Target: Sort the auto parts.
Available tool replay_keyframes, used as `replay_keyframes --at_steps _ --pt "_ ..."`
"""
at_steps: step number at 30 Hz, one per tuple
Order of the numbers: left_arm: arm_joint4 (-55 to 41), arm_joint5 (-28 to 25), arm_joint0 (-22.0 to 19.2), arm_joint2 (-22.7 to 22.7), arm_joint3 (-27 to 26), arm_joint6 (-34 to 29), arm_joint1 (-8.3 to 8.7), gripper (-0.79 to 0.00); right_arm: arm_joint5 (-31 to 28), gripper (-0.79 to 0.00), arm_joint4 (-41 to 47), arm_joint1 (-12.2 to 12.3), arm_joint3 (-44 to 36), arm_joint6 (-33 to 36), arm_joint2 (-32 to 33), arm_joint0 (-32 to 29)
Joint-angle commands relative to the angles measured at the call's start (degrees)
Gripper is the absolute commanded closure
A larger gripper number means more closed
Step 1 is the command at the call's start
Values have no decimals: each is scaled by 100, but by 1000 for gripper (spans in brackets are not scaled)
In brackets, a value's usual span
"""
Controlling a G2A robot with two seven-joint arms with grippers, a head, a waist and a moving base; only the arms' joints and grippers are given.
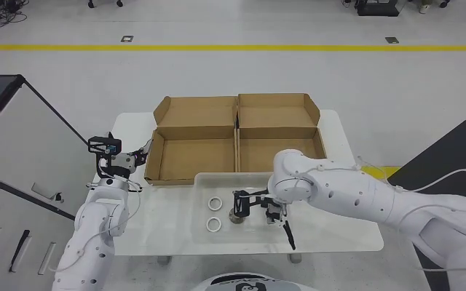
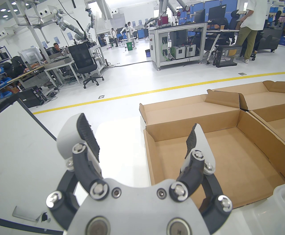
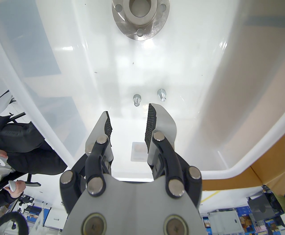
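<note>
The right tool hangs spread inside the white tray, its tips just short of two small bolts that stand side by side. A steel flange lies farther left and two white rings are left of that. The likely trouble is the bolts' closeness. Closing on one may nudge or trap its neighbour, and a small round shank on the slick tray floor could squirt from the pads or roll off. A deep descent could also strike the floor. The left tool is spread and holds nothing, at the left edge of the left cardboard box, well clear of any collision. No writing on the parts or boxes is readable, and a small pale square patch on the tray floor is too faint to read.
</note>
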Motion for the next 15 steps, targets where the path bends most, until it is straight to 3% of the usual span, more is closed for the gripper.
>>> replay_keyframes --at_steps 1,15 --pt "0 0 0 0 0 0 0 -785 -8 -357 -28 -23 41 -8 0 -32" --pt "0 0 0 0 0 0 0 -785 52 -336 -196 -185 250 53 0 -216"
